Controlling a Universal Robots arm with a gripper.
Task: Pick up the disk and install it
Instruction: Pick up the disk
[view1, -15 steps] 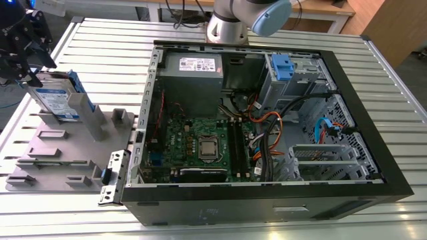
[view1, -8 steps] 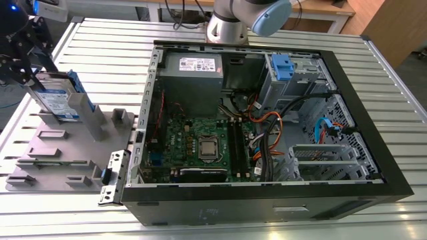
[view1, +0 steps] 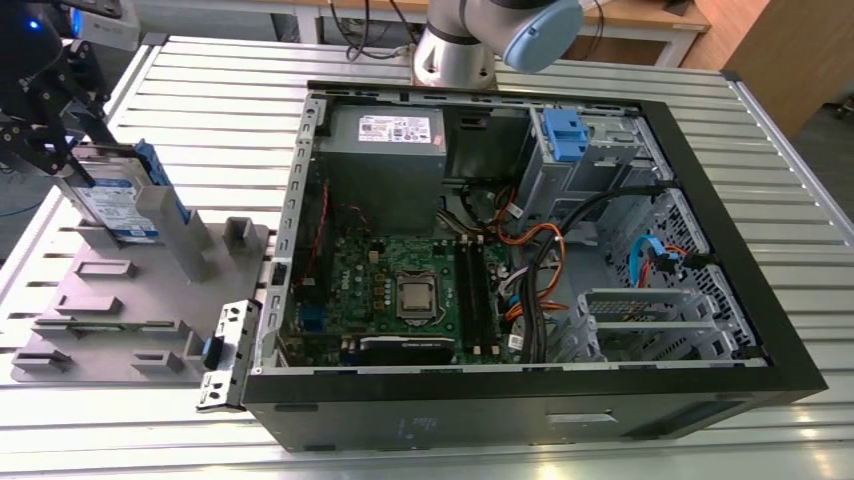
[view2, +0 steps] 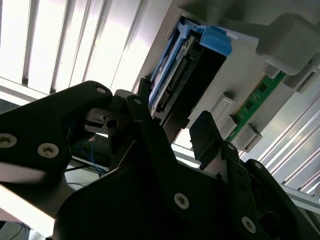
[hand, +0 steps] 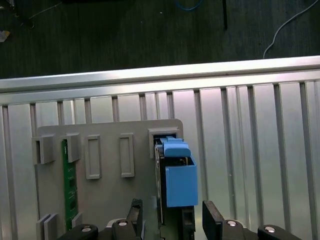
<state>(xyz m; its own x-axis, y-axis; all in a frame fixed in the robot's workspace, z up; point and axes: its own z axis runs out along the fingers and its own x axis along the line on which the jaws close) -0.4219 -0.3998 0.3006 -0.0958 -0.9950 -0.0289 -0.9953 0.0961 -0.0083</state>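
Observation:
The disk (view1: 118, 200), a silver drive with a blue-and-white label and a blue plastic frame, stands on edge in a slot of the grey holder plate (view1: 100, 300) at the exterior view's left. My black gripper (view1: 78, 150) is at its upper end. In both wrist views the fingers straddle the disk (hand: 177, 175) (view2: 172, 75). One finger (hand: 136, 215) stands on one side and the other finger (hand: 212, 220) on the opposite side, each with a small gap. The gripper (hand: 172, 222) (view2: 172, 117) is open.
The open computer case (view1: 534, 400) lies in the middle of the slatted metal table (view1: 747, 130). Inside are a grey power supply (view1: 387, 135), a grey drive cage with blue handle (view1: 567, 135), the motherboard (view1: 400, 290) and cables. A green memory stick (hand: 67, 180) sits in the holder plate.

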